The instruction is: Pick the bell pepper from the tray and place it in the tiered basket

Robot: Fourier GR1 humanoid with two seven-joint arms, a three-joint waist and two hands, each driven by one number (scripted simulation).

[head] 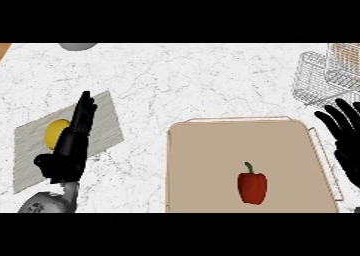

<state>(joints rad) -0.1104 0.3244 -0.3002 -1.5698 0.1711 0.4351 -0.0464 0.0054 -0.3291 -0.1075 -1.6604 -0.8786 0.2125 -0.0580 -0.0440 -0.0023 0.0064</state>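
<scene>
Pepper [252,187] lay untouched on the tray [212,150], stem pointing away. The right hand [353,145] hung open beside it and should descend over the body. Basket [327,75] waited beyond; left hand [68,145] rested open.

No writing, label, brand, number or sign could be read anywhere in the head view.
</scene>
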